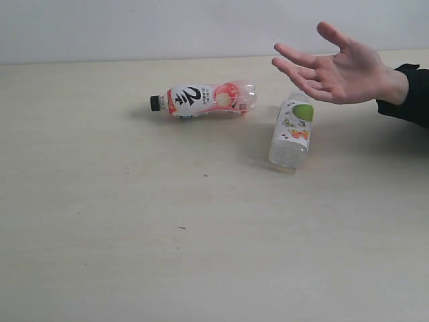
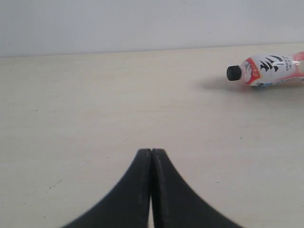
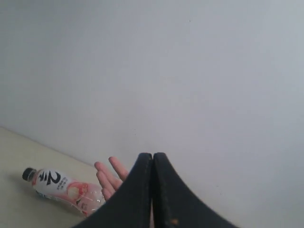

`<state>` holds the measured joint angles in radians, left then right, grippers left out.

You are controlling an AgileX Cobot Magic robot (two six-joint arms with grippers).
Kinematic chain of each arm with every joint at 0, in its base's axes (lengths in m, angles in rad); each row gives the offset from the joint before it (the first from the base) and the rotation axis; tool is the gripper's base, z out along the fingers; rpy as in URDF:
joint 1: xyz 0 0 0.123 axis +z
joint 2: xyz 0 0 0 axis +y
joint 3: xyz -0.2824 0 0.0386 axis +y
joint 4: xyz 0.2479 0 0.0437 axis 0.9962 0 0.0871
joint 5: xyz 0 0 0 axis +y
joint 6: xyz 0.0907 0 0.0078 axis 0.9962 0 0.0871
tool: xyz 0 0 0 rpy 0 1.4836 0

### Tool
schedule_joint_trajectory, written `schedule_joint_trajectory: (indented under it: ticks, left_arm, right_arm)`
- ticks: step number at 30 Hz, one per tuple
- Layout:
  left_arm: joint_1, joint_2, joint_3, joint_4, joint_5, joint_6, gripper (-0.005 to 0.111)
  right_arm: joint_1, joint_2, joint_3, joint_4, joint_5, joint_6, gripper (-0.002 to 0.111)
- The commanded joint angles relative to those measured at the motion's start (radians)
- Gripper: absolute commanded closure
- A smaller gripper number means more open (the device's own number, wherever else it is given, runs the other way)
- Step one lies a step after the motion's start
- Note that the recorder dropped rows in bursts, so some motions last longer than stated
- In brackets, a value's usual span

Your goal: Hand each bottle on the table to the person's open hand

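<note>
Two bottles lie on the pale table [image 1: 134, 235]. The pink-and-white bottle with a black cap [image 1: 204, 99] rests on its side, cap to the left; it also shows in the left wrist view [image 2: 268, 69] and the right wrist view [image 3: 64, 189]. A bottle with a green patch [image 1: 293, 131] lies just below the person's open hand [image 1: 338, 67], which hovers palm up at the right. The hand's fingers [image 3: 108, 178] peek out beside my right gripper [image 3: 152, 156], which is shut and empty. My left gripper [image 2: 151, 151] is shut and empty over bare table. Neither gripper appears in the exterior view.
A plain white wall [image 1: 167, 27] runs behind the table's far edge. The person's black sleeve [image 1: 412, 94] enters from the right. A few tiny dark specks [image 1: 181, 228] mark the tabletop.
</note>
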<state>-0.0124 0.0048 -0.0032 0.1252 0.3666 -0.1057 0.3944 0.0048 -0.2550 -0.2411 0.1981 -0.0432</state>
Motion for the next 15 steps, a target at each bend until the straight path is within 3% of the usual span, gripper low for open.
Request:
schedule_joint_trajectory:
  ticks: [1,5,7,12,15]
  left_arm:
    - [0.002,-0.005,0.003,0.001,-0.006,-0.002,0.104]
    - [0.002,-0.005,0.003,0.001,-0.006,-0.002,0.104]
    - [0.002,-0.005,0.003,0.001,-0.006,-0.002,0.104]
    - [0.002,-0.005,0.003,0.001,-0.006,-0.002,0.104]
    - [0.002,-0.005,0.003,0.001,-0.006,-0.002,0.104]
  right_arm:
    - [0.002,0.007,-0.045,0.003,-0.006,0.115,0.108]
    - [0.002,0.175,-0.121,0.044,0.053,0.268,0.108]
    - [0.002,0.308,-0.184,0.144,0.107,0.254,0.108]
    - [0.002,0.713,-0.388,0.593,0.411,-0.183,0.108]
    - [0.002,0.995,-0.505,0.787,0.64,-0.338,0.107]
